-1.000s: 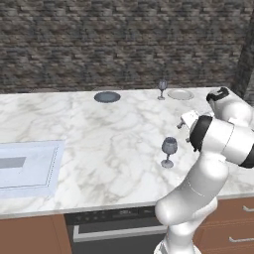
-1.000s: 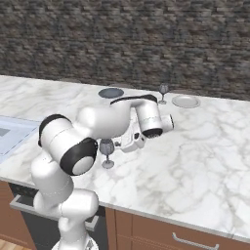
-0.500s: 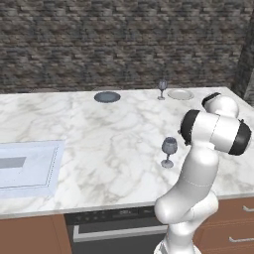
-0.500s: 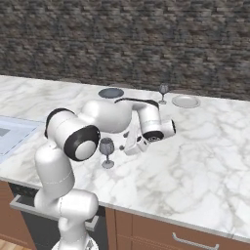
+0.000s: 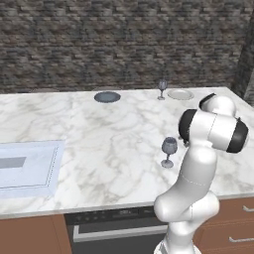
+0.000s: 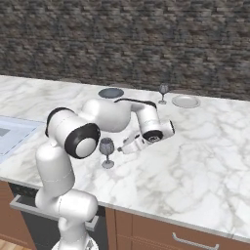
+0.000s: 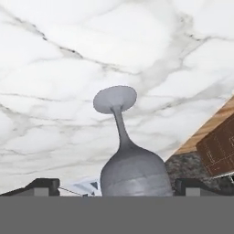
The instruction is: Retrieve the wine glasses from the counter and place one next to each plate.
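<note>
The near wine glass [image 5: 168, 151] [image 6: 107, 152] stands upright on the marble counter [image 5: 99, 144], close to its front edge. My gripper [image 6: 123, 147] lies low beside it, open. In the hand view the gripper [image 7: 116, 187] has this glass's bowl [image 7: 132, 173] ahead of its two wide-apart fingertips [image 7: 43, 185], with a gap on each side. A second wine glass [image 5: 162, 88] [image 6: 163, 92] stands at the back, just left of the pale plate [image 5: 180, 94] [image 6: 185, 101]. The dark plate [image 5: 107, 96] [image 6: 111, 93] lies further left with no glass by it.
A pale sink basin [image 5: 25, 166] [image 6: 10, 134] is set into the counter at the left. A dark stone wall [image 5: 124, 44] runs behind the counter. Wooden drawers [image 6: 185, 234] sit under the front edge.
The arm has folded down and swung the hand in toward the near glass, bringing the fingers just short of its bowl. Neither glass nor plate has moved.
</note>
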{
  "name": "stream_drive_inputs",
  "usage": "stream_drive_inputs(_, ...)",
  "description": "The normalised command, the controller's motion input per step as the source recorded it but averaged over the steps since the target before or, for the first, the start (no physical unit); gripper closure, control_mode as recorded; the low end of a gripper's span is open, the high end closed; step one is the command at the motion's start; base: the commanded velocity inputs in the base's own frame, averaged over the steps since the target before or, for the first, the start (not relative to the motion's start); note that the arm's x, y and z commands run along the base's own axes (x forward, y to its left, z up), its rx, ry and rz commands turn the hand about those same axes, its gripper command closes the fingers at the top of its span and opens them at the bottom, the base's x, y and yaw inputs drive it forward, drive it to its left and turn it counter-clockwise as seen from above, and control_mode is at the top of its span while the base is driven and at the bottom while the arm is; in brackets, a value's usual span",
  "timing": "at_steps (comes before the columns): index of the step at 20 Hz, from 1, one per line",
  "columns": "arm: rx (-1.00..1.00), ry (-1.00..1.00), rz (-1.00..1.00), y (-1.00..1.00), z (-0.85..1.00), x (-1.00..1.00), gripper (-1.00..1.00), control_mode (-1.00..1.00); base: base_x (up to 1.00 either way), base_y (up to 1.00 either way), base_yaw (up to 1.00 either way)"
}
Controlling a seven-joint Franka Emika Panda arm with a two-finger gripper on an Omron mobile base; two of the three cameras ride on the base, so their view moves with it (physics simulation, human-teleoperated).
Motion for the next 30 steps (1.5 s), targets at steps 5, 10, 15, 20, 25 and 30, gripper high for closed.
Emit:
stream_drive_inputs(5, 0.0, 0.22, 0.01, 0.0, 0.0, -0.32, -1.0, -1.0, 0.0, 0.0, 0.0)
stream_drive_inputs(10, 0.09, 0.0, -0.01, 0.0, -0.06, -0.39, -1.0, -1.0, 0.0, 0.0, 0.0)
stream_drive_inputs(15, 0.08, -0.15, -0.05, 0.06, -0.14, -0.34, -1.0, -1.0, 0.0, 0.0, 0.0)
stream_drive_inputs(20, 0.05, -0.11, -0.16, 0.06, -0.38, 0.0, -1.0, -1.0, 0.0, 0.0, 0.0)
stream_drive_inputs(25, 0.04, -0.04, -0.18, 0.18, -0.34, 0.14, -1.0, -1.0, 0.0, 0.0, 0.0)
stream_drive_inputs(30, 0.04, 0.0, -0.02, 0.11, -0.12, 0.1, -1.0, -1.0, 0.0, 0.0, 0.0)
